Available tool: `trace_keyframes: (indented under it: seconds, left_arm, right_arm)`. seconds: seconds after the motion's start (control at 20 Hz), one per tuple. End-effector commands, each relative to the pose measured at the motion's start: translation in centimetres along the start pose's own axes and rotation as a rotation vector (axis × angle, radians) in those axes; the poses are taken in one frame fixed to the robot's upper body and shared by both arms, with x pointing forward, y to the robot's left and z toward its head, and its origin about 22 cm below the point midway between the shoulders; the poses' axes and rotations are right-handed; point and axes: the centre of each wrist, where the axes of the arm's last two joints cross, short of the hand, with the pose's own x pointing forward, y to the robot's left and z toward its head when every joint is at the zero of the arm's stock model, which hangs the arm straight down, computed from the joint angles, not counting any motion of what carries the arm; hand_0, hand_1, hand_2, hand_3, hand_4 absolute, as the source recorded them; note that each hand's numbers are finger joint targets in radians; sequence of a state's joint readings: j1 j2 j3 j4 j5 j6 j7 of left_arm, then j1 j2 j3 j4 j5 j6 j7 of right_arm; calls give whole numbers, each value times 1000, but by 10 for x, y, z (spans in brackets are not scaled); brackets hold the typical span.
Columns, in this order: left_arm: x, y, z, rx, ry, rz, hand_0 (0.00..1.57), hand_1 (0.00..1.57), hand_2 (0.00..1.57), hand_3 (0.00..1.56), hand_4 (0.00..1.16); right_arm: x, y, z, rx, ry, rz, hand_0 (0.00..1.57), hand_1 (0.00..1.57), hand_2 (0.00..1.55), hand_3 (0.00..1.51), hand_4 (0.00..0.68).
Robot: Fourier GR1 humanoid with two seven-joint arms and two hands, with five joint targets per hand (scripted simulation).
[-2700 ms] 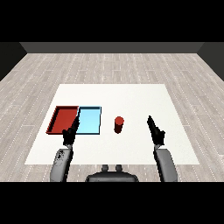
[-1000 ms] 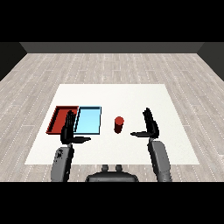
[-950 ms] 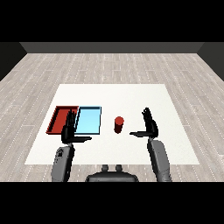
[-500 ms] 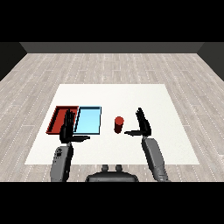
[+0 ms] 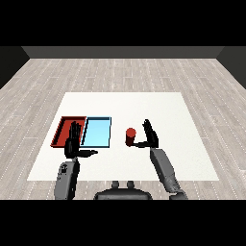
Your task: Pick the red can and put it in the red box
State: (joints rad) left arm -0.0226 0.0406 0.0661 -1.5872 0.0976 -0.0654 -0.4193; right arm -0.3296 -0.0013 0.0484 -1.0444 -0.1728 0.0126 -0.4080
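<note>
At the far left of the white table (image 5: 168, 105) lies the red tray (image 5: 65, 129), a shallow rectangle with a darker rim; its right edge runs flush against the light blue tray (image 5: 98, 130), so the two sit side by side and touching; nothing shows inside either tray. The left hand (image 5: 73, 144) stands in front of the seam between them, over the red tray's near right corner; its fingers point up and away from the robot, straight and spread, and its thumb sticks out to the right along the light blue tray's near edge; it holds nothing. The grey left forearm (image 5: 66, 178) runs down from it to the lower left.

To the right of the light blue tray, clear of it on the bare table, stands the red can (image 5: 130, 136), upright, on the tabletop and outside both trays. Just beside the can on its right is the right hand (image 5: 151, 136); its fingers are straight and raised, opened wide, and its thumb reaches left towards the can's lower part; whether the thumb tip touches the can cannot be told, and no finger curls round it. The grey right forearm (image 5: 165, 169) slants down to the lower right; beyond it the table runs on to its right edge, with grey plank floor (image 5: 125, 72) past the far side.
</note>
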Motion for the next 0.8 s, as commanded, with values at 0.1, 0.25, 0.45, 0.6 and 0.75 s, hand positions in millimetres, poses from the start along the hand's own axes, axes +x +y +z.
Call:
trace_keyframes:
  seconds: [0.1,0.25,0.45,0.6,0.75]
  left_arm:
    - [0,1,-13,0,13,2,0,0,0,0,0]
    - [-1,0,14,-2,-11,34,0,0,0,0,0]
    - [5,-4,5,-8,3,5,0,0,0,0,0]
    - [13,-9,-14,-4,-4,0,0,0,0,0,0]
    - [-7,-10,-20,-14,6,-13,0,0,0,0,0]
  right_arm:
    - [-10,20,-11,-4,28,-15,0,0,0,0,0]
    - [-27,-16,-1,-15,35,-64,0,0,0,0,0]
    - [-17,18,-7,-5,55,-42,0,0,0,0,0]
    - [-35,7,-2,23,40,-60,0,0,0,0,0]
    - [-40,32,-9,1,69,-66,0,0,0,0,0]
